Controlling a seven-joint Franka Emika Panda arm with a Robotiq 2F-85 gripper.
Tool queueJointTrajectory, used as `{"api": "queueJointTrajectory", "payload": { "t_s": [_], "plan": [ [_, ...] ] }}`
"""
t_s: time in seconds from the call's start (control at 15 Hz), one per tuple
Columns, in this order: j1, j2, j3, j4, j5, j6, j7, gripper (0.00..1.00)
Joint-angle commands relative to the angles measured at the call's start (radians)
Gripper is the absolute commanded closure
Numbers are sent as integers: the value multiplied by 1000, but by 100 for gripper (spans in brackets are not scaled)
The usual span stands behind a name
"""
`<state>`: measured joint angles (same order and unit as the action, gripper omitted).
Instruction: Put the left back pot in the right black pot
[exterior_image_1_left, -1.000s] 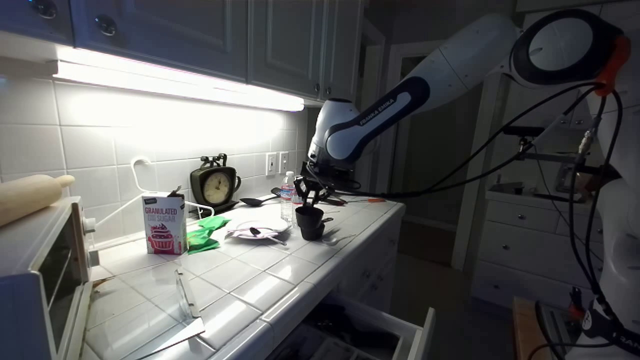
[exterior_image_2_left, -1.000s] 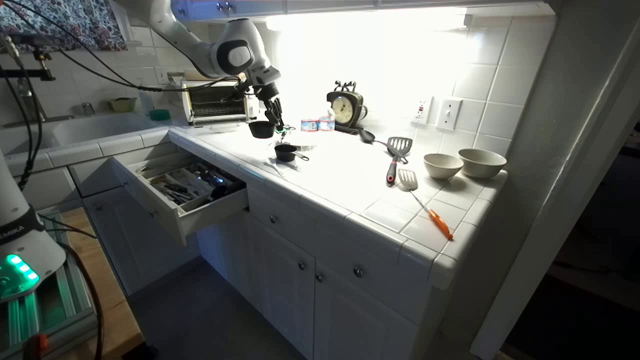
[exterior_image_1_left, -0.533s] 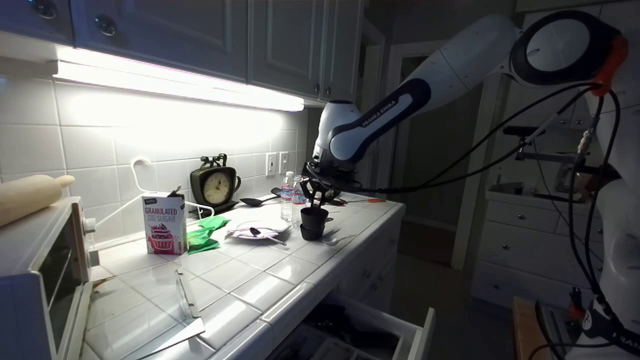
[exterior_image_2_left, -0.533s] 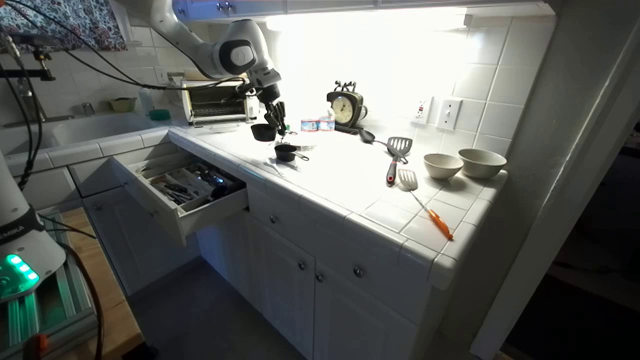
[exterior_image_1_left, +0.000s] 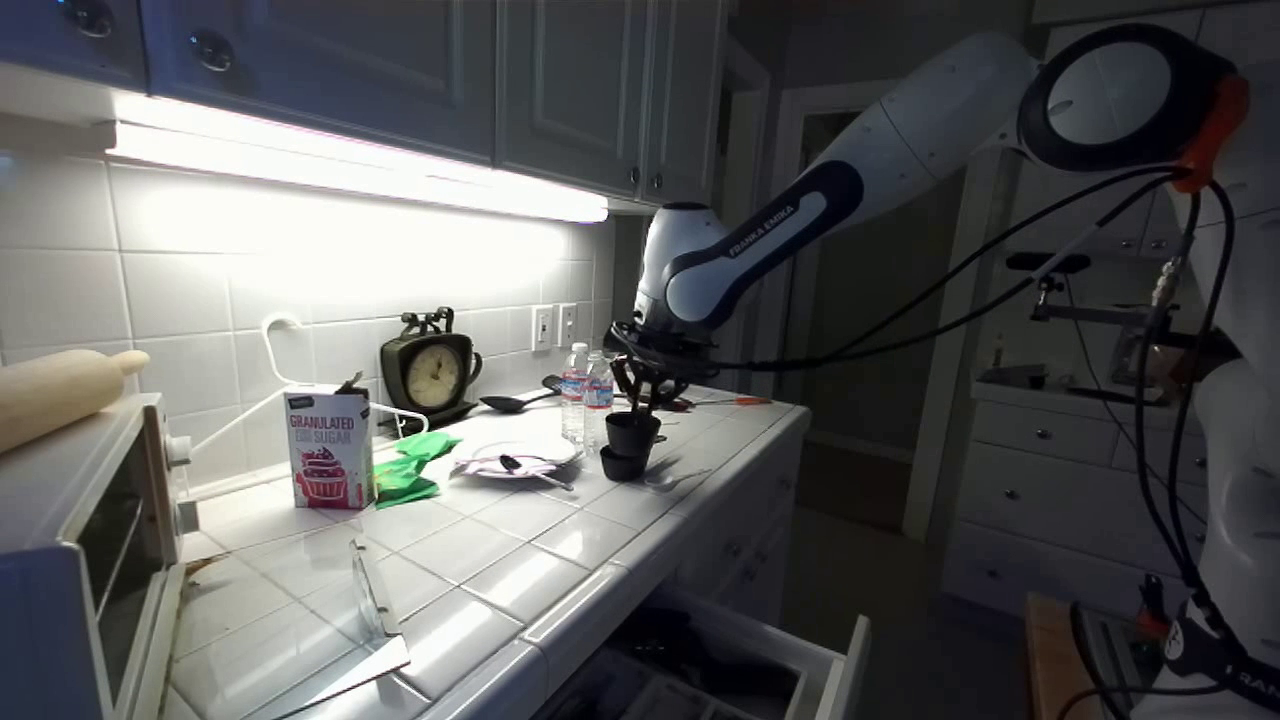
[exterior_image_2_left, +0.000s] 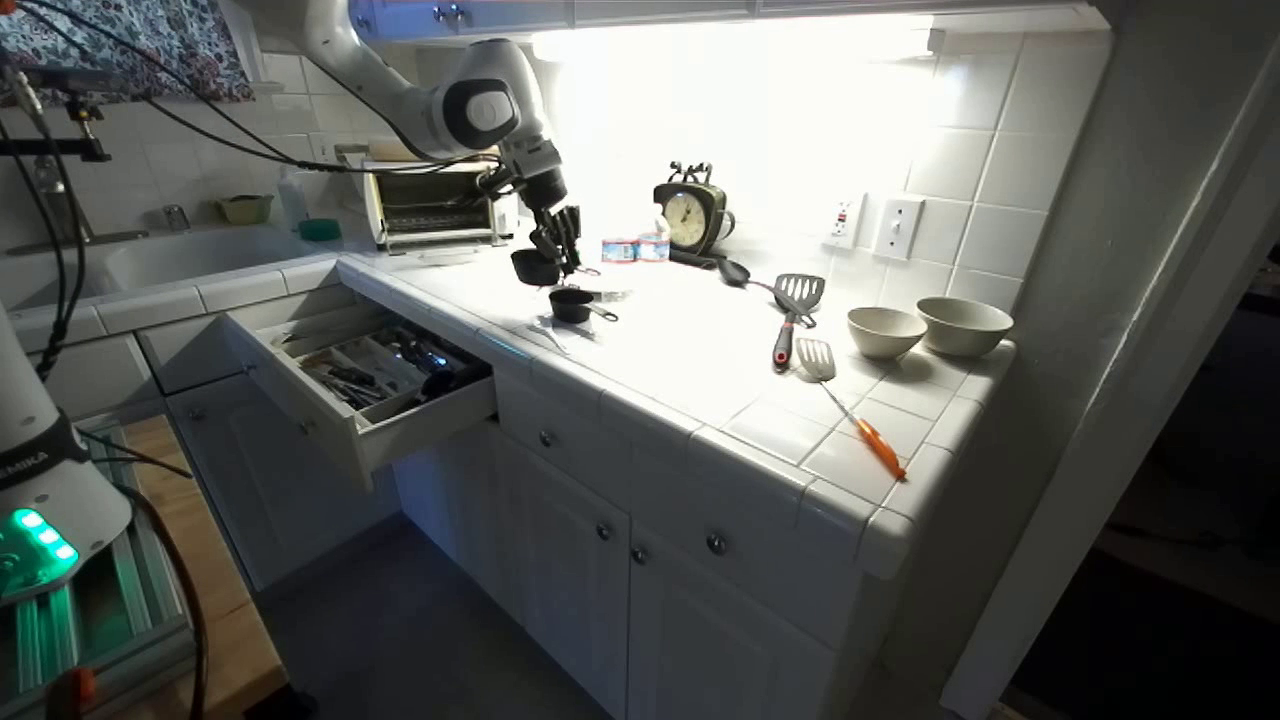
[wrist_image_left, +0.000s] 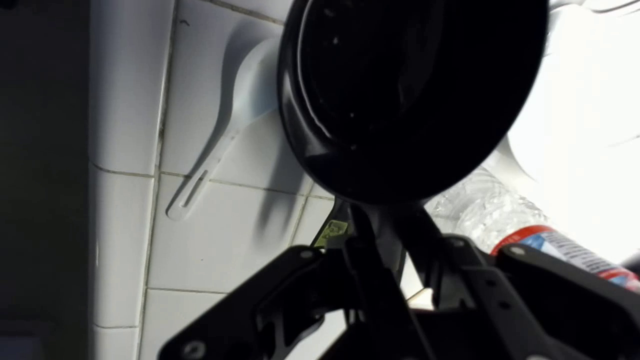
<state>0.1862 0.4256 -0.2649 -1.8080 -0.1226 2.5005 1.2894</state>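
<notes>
Wrist view, gripper pinching one black pot by handle, in both exterior views other black pot lower

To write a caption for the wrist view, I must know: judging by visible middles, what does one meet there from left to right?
Rounded counter edge, white plastic spoon, black pot held by the pincer, water bottle.

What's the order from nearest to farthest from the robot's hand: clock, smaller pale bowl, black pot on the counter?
From the hand, in an exterior view:
1. Standing black pot: just below it in the picture.
2. Clock: to the picture's right.
3. Smaller pale bowl: farther right.
</notes>
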Motion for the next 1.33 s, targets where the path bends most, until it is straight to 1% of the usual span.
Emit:
{"api": "queueJointTrajectory", "payload": {
  "t_s": [0.0,0.73,1.27],
  "plan": [
    [-9,-10,-3,-10,-50,-12,102,94],
    [-20,39,-15,29,-90,-15,276,94],
    [-29,65,-11,61,-81,-25,330,94]
  ]
}}
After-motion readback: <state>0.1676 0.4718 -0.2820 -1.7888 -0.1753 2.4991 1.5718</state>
